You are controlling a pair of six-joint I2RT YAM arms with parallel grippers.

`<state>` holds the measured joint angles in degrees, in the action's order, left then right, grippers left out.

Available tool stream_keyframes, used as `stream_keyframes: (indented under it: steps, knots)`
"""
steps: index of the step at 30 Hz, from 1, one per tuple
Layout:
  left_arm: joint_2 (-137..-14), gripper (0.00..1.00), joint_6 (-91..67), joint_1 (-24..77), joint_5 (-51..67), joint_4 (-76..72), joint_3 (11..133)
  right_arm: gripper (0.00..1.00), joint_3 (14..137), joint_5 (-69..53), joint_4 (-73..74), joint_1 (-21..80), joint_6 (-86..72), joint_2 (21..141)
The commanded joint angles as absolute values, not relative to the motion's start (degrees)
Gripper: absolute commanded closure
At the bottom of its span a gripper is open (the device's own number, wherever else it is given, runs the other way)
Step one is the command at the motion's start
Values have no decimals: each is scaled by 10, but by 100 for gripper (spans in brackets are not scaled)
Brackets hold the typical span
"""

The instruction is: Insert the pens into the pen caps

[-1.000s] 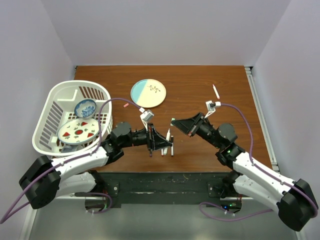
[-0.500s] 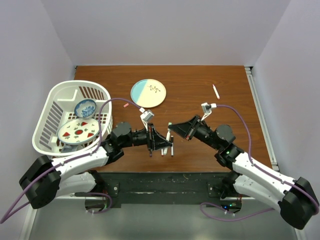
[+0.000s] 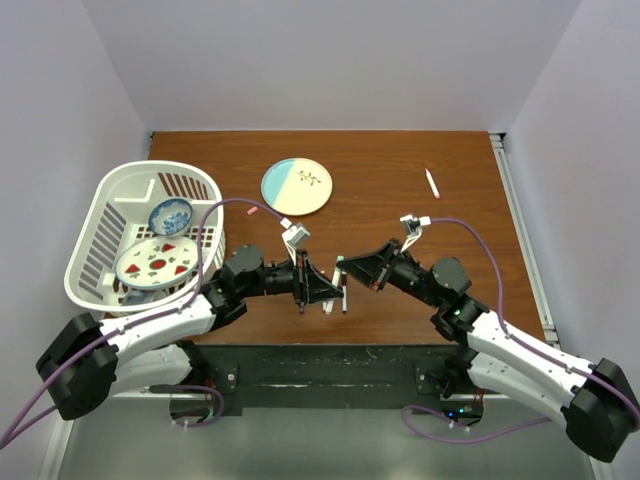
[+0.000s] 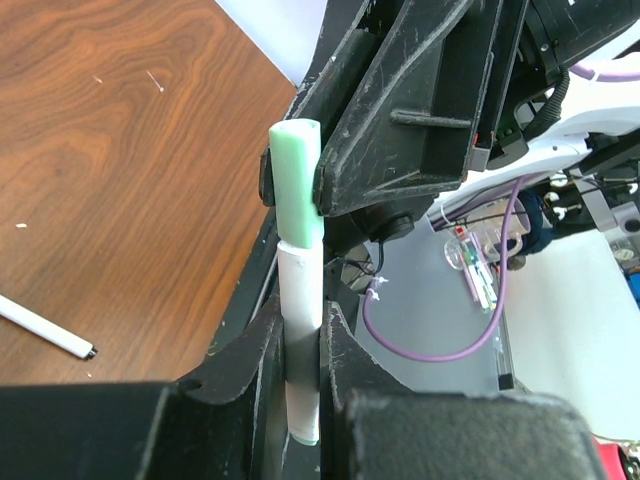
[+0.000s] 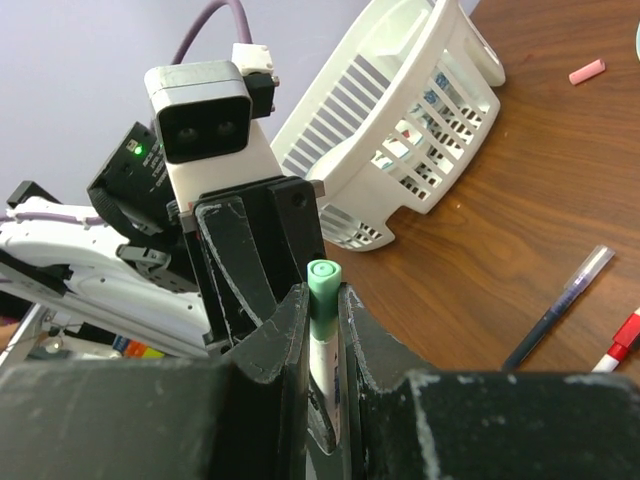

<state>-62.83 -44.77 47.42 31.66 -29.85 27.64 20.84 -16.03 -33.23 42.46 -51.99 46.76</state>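
We see a white basket [image 3: 92, 245] far left holding a blue bowl [image 3: 170, 215] and a patterned plate [image 3: 155, 262]. The left gripper [image 4: 302, 335] is clamped tight on the white pen [image 4: 299, 280], which is held between the two arms near the front edge of the table [image 3: 400, 160]. A green cap [image 4: 298, 180] sits on the pen's end, touching the barrel. The right gripper [image 5: 322, 300] is pinched closed on that green cap. A dark pen [image 5: 560, 305] and a pink cap [image 5: 587, 71] lie loose on the wood, and a second white pen [image 3: 432, 183] lies far right.
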Motion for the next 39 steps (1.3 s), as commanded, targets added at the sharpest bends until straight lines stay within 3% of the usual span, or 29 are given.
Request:
stream_keyframes:
  steps: [1, 6, 11, 13, 18, 22, 27, 35, 39]
  knots:
    - [-609, 100, -432, 471, 306, -335, 303, 100, 192, -177, -340, 437, -512, 455]
    - [-605, 100, -433, 471, 311, -345, 308, 93, 171, -178, -359, 460, -524, 445]
    - [-599, 100, -429, 470, 327, -337, 310, 65, 189, -173, -320, 461, -512, 414]
    - [-589, 100, -425, 471, 328, -331, 308, 60, 217, -169, -297, 461, -505, 401]
    - [-556, 100, -413, 470, 329, -298, 301, 35, 271, -174, -260, 461, -489, 395]
    - [-534, 100, -411, 470, 337, -289, 292, 23, 314, -190, -232, 462, -457, 416]
    - [-516, 100, -412, 471, 352, -288, 279, 23, 365, -205, -215, 461, -436, 461]
    - [-512, 100, -413, 470, 364, -288, 268, 50, 409, -244, -259, 461, -439, 534]
    - [-507, 100, -411, 470, 364, -287, 265, 54, 410, -245, -268, 462, -441, 546]
